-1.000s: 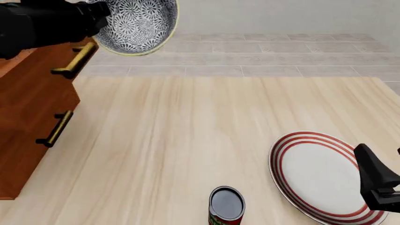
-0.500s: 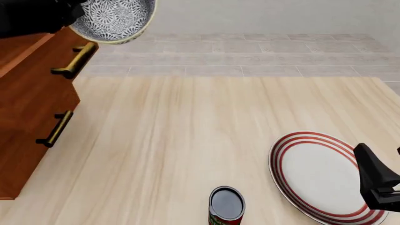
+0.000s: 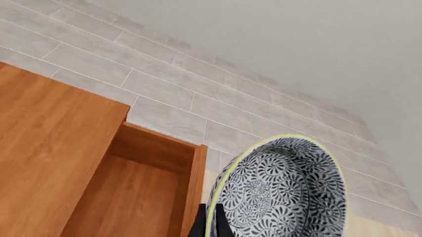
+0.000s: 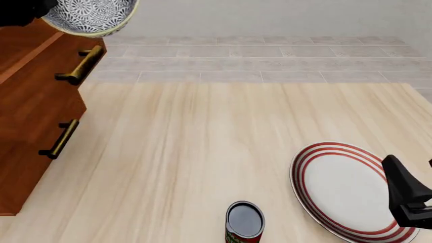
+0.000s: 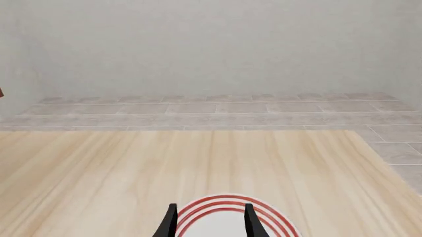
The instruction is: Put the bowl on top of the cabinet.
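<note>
Two arms are at work, though only one is busy. Up at the far left, the left gripper [image 3: 209,224] has the bowl [image 4: 91,15] pinched by its rim, its dark fingers clamped on the yellowish edge (only their tips show in the wrist view). The bowl hangs tilted in the air over the top front edge of the cabinet [image 4: 34,116], patterned inside facing outward, not resting on the wood. From the left wrist camera the cabinet's flat top [image 3: 53,148] lies beside the bowl. On the table [image 4: 202,152] the red-ringed plate [image 4: 344,190] sits near right, with the dark can [image 4: 244,223] just left of it. The right gripper [image 5: 209,222] hovers over the plate, fingers spread and empty.
</note>
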Action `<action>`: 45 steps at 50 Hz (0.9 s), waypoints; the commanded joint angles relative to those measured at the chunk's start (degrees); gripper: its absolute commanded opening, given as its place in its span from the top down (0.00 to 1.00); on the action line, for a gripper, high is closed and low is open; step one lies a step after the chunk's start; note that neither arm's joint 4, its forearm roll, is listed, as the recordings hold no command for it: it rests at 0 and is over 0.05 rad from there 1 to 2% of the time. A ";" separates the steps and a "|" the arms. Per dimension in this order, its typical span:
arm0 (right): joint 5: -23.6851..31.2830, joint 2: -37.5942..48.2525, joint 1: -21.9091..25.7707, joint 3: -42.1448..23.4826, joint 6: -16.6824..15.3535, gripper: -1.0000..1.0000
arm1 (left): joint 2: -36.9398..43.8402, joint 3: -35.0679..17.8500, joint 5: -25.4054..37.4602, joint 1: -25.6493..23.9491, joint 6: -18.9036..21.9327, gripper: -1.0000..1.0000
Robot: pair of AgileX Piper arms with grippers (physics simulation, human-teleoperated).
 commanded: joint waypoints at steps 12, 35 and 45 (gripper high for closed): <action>0.31 -0.31 0.18 0.00 -0.32 0.00 | -2.79 -0.06 -0.28 6.62 2.88 1.00; 0.98 -1.02 0.52 0.00 -0.78 0.00 | -3.57 0.80 -0.06 12.71 1.74 1.00; 1.05 -1.11 0.53 0.00 -0.95 0.00 | -5.19 1.65 -0.56 15.11 1.64 1.00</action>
